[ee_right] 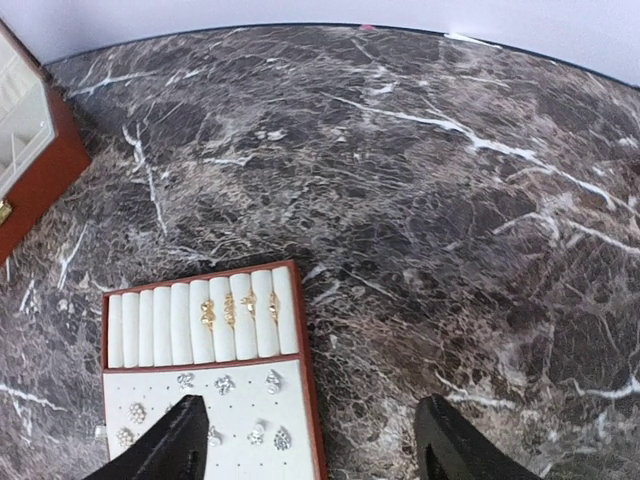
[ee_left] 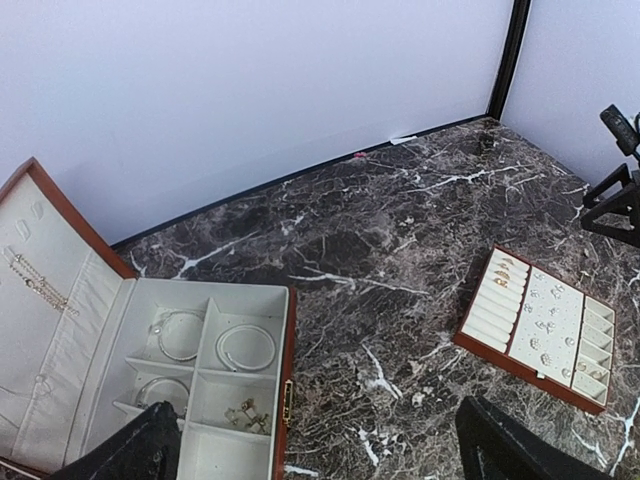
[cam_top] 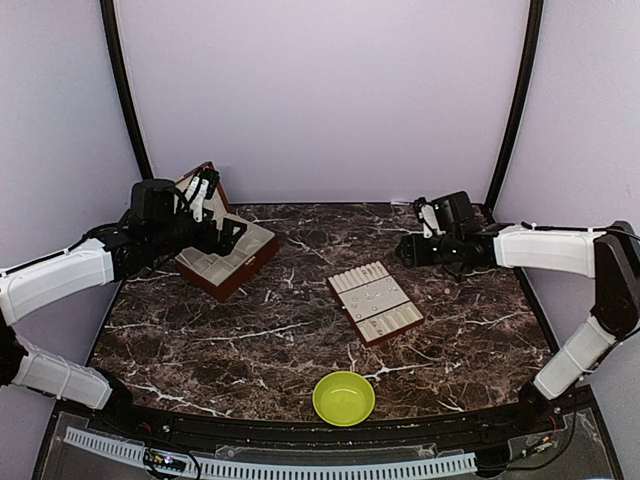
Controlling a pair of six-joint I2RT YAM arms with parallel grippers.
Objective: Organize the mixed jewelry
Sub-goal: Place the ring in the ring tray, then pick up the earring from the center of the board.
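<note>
Nearest, at 6 o'clock of the table (cam_top: pixel 200 340), stands a green bowl (cam_top: pixel 344 397). Past it, at centre, the tray (cam_top: pixel 375 303) carries small rings (ee_right: pixel 238 310) and studs (ee_right: pixel 225 385). At 10 o'clock the open box (cam_top: pixel 225 262) keeps three wire hoops (ee_left: pixel 246 347), each in its own compartment. The left gripper (cam_top: pixel 232 234) hovers above the box, jaws apart. The right gripper (cam_top: pixel 404 248) hangs at 2 o'clock, jaws also apart.

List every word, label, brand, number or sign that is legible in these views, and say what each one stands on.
No readable text in any of the three views.
Red-brown hinged box: no label or brand visible.
Padded tray: no markings.
Green bowl: plain, no markings.
Small lit part on the near rail: too small to tell whether it carries any marking.
</note>
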